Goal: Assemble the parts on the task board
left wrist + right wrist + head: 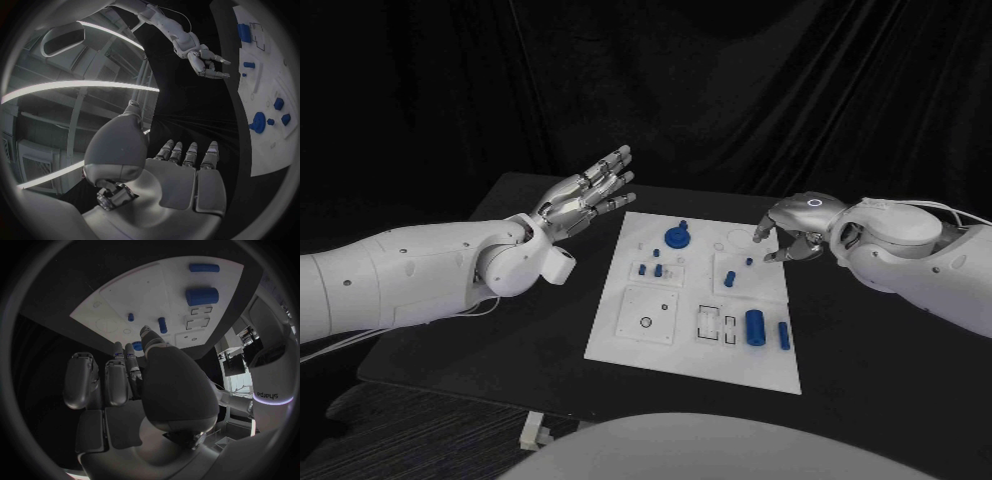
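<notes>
The task board (692, 340) lies flat mid-table (473, 340), long side running away from you. Blue parts on it: a round knobbed piece (676, 237) near the far edge, three small pegs (651, 270) just below it, two more small pegs (734, 278) right of centre, and a thick cylinder (754, 327) beside a slimmer rod (783, 335) near the front right. The two lie side by side, apart. Outlined empty slots (710, 322) sit just left of the cylinder, and a ring-marked square (646, 321) further left.

Your right hand (792, 232) hovers over the board's far right corner, palm down, fingers curled loosely downward with nothing in them that I can see. In the right wrist view the fingertips (145, 331) point at the small pegs (162, 324), close to them but not touching. My read: you're at the reach stage for a peg pick, no part seated by that hand yet.

Next move calls for a descent onto one small peg and a fine pinch. The pegs stand close together, so watch that you don't knock the neighbour.

Your left hand (586, 195) is raised off the board's far left corner, fingers straight and spread, holding nothing. It's well apart from the parts and not in the way. Nothing else lies between the right hand and the pegs.
</notes>
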`<state>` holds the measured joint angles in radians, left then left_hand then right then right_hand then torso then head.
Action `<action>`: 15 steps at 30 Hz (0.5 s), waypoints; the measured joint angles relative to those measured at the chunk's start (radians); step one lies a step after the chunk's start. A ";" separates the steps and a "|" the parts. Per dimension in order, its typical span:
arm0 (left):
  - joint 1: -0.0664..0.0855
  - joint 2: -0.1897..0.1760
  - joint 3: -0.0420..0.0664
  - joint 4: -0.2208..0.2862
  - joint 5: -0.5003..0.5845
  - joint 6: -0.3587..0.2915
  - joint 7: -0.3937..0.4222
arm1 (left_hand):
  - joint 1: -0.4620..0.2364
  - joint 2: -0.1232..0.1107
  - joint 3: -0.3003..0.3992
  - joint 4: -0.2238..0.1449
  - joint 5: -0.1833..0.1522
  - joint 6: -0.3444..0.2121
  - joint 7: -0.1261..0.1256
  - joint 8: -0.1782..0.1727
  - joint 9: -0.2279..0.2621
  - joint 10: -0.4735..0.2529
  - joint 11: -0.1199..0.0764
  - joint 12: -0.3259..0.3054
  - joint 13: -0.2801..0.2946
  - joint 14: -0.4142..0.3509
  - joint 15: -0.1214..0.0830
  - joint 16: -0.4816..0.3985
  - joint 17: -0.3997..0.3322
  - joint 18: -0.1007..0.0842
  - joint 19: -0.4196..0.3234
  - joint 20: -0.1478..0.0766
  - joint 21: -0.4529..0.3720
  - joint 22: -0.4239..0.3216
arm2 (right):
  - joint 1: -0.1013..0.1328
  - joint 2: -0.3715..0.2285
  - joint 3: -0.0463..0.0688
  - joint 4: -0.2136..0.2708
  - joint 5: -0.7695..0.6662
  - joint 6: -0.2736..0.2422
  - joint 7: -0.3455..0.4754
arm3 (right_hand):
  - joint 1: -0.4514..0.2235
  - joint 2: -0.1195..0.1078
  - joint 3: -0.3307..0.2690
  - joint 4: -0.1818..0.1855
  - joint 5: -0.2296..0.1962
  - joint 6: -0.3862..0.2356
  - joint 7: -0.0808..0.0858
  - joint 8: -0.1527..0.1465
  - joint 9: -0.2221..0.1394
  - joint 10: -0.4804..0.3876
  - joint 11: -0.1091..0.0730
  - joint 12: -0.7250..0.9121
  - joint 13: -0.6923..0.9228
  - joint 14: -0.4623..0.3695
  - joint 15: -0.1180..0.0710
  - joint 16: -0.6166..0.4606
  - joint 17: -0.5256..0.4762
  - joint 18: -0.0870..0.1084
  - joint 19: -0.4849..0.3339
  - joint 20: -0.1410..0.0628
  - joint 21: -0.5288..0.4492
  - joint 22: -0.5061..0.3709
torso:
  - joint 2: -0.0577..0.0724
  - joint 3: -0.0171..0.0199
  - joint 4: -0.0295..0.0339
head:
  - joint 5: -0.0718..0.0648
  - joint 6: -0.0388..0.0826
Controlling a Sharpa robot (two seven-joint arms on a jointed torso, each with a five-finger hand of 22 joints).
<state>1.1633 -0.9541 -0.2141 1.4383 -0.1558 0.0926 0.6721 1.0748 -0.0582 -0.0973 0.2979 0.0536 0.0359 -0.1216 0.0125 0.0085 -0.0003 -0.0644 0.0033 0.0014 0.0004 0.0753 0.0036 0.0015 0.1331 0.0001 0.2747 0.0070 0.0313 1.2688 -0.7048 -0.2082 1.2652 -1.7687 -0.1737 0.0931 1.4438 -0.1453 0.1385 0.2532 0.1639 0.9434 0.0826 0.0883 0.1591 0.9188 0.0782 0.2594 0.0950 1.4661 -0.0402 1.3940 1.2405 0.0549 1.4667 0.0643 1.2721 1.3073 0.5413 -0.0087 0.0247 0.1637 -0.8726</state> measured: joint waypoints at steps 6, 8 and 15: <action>-0.001 -0.014 0.000 0.013 0.008 0.012 0.002 | 0.015 0.025 0.000 0.000 0.008 0.012 0.020 0.000 0.000 0.001 0.008 0.000 0.000 0.000 0.007 0.000 0.000 0.014 -0.003 -0.003 0.000 0.003 | -0.010 0.023 0.000 -0.033 -0.002 0.003 0.009 | 0.017 0.017 0.028 -0.036 0.095 -0.006 0.001 -0.015 -0.018 0.049 0.000 -0.023 -0.023 0.000 0.000 0.000 -0.001 0.000 0.000 0.000 0.000 0.000 | 0.010 -0.0106 0.0151 | -0.025 0.000; -0.002 -0.017 0.000 0.014 0.010 0.014 0.002 | 0.011 0.029 0.000 0.000 0.008 0.012 0.020 0.000 0.000 0.000 0.014 0.000 0.000 0.000 0.007 0.000 0.000 0.014 -0.003 -0.003 0.000 0.003 | -0.013 0.031 0.000 -0.043 -0.002 0.003 0.012 | 0.017 0.017 0.034 -0.043 0.106 -0.011 -0.004 -0.015 -0.021 0.058 0.002 -0.027 -0.026 0.000 0.000 0.000 -0.001 0.000 0.000 0.000 -0.004 0.000 | 0.014 -0.0136 0.0182 | -0.031 0.000; -0.008 -0.020 0.000 0.014 0.013 0.022 0.003 | 0.006 0.082 0.003 -0.003 0.008 0.011 0.059 0.000 0.000 0.000 0.015 0.000 0.000 -0.004 0.011 0.000 0.000 0.030 -0.001 -0.009 0.000 0.002 | -0.029 0.060 0.000 -0.086 -0.002 0.002 0.017 | 0.012 0.022 0.044 -0.052 0.105 -0.028 -0.006 -0.021 -0.033 0.100 0.000 -0.039 -0.029 0.000 0.012 -0.019 -0.038 0.000 -0.001 0.007 -0.015 0.000 | 0.020 -0.0230 0.0244 | -0.047 0.000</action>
<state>1.1556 -0.9744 -0.2143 1.4525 -0.1423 0.1145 0.6753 1.0807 0.0241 -0.0945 0.2951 0.0619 0.0470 -0.0624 0.0126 0.0087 0.0001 -0.0495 0.0033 0.0016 -0.0033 0.0860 0.0036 0.0017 0.1629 -0.0009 0.2656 0.0070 0.0332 1.2401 -0.6452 -0.2078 1.1787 -1.7712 -0.1713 0.1103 1.4555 -0.1236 0.1829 0.2012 0.2689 0.9159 0.0769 0.0674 0.1264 1.0191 0.0783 0.2206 0.0663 1.4659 -0.0284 1.3750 1.2024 0.0549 1.4656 0.0717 1.2567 1.3073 0.5614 -0.0317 0.0492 0.1163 -0.8727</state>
